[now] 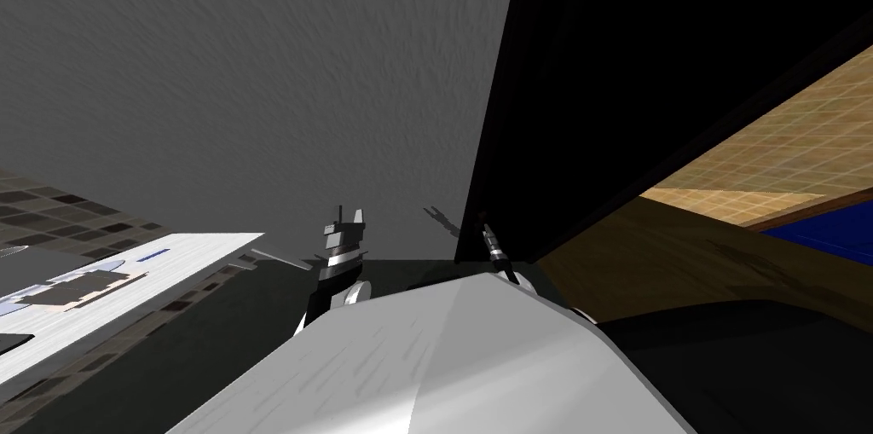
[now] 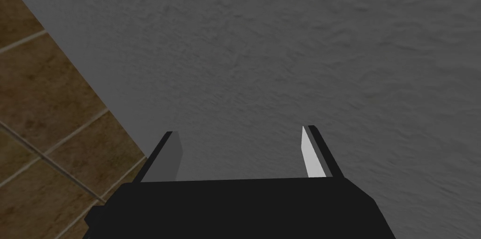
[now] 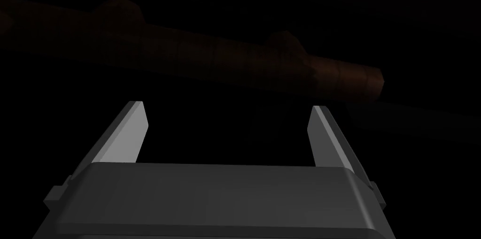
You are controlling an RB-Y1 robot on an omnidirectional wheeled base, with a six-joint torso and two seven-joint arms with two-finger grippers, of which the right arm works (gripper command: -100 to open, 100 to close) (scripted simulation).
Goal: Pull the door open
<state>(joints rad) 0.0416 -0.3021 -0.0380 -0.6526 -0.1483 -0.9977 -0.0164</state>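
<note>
The door point(image 1: 648, 71), a near-black panel, stands just right of a grey wall point(image 1: 256, 71), directly ahead of the robot's right side. Its handle point(image 3: 263, 62), a dim brown bar on two raised mounts, lies across the right wrist view, a little beyond the fingertips. The right hand point(image 3: 228, 106) hovers at the door's near edge with its fingers spread wide and nothing between them. By this showing, the task is at the reaching step. The next move calls for easing forward until the bar sits between the fingers, closing on it, then drawing back along the door's swing. Tan flooring point(image 1: 767, 147) shows past the panel's lower edge, though whether the door is ajar cannot be told. The left hand point(image 2: 239, 130) idles close to the grey wall above brown floor tiles point(image 2: 47, 133), its fingers likewise wide and empty. Off to the robot's left, a white table point(image 1: 205, 245) carries flat pale shapes too indistinct to name as containers.
</note>
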